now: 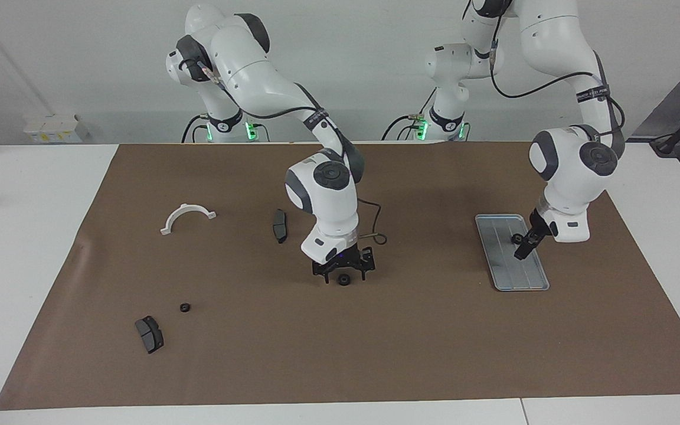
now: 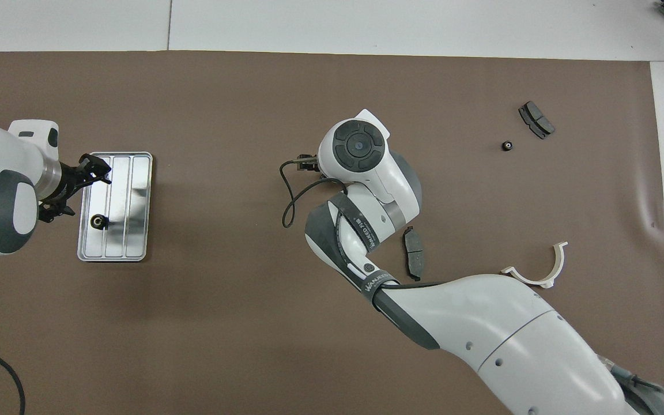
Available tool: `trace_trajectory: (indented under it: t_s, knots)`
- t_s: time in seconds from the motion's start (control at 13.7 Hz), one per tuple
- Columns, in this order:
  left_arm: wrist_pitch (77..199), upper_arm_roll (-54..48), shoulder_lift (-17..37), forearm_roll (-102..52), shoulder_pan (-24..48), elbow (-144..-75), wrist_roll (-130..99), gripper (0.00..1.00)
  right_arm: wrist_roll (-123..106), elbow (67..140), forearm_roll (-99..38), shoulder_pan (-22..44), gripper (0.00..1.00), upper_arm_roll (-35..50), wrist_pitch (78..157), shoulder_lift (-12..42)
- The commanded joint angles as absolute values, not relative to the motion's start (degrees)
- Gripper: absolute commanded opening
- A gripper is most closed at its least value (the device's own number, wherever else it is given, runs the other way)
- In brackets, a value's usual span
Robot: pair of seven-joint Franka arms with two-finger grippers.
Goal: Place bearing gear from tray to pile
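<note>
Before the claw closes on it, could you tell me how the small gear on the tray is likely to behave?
The bearing gear looks round, small and rigid, so it probably won't flex. Lying flat on the smooth ridged tray, it may skid if nudged.

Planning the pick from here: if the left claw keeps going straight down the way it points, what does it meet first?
Probably the tray floor. The open left claw hangs over it, tips aimed down, just beside the bearing gear rather than around it. Depth is unclear, so a finger may clip the gear.
</note>
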State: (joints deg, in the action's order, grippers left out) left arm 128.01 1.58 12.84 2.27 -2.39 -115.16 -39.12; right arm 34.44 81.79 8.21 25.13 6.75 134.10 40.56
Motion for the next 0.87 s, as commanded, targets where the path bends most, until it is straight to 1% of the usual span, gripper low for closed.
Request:
trace_trajectory:
  t_s: [0.0, 0.07, 0.15, 0.29, 0.36, 0.66, 0.73, 0.8]
  knots:
    - [134.53, 0.97, 9.41, 3.25, -3.34, -121.97, -39.81, 1.0, 35.16, 85.52, 9.67, 24.7, 0.88, 6.86, 137.11, 39.46]
    - [135.95, 0.88, 8.62, 3.25, -3.34, -124.17, -40.25, 1.0, 35.16, 85.52, 10.02, 24.7, 0.84, 6.86, 137.02, 39.46]
    - [137.18, 0.88, 8.44, 3.25, -3.34, -125.58, -40.51, 1.0, 35.07, 85.52, 10.02, 24.7, 0.77, 6.86, 137.02, 39.46]
    - [139.04, 0.88, 8.09, 3.25, -3.08, -127.52, -41.92, 0.93, 35.07, 85.52, 10.02, 24.7, 0.58, 6.86, 137.02, 39.46]
    - [140.17, 0.88, 8.0, 3.25, -2.99, -128.49, -41.75, 0.88, 35.07, 85.6, 10.02, 24.61, 0.49, 6.94, 137.02, 39.55]
    - [140.89, 0.88, 7.65, 3.25, -3.16, -129.72, -41.75, 0.87, 34.98, 85.52, 10.02, 24.44, 0.15, 6.94, 136.85, 39.46]
    - [141.15, 0.88, 7.47, 3.25, -3.25, -130.16, -41.66, 0.87, 34.89, 85.43, 10.02, 24.35, 0.08, 6.86, 136.67, 39.46]
    - [141.33, 0.88, 7.47, 3.25, -3.34, -130.43, -41.57, 0.83, 34.89, 85.17, 10.19, 24.08, 0.04, 6.86, 136.23, 39.38]
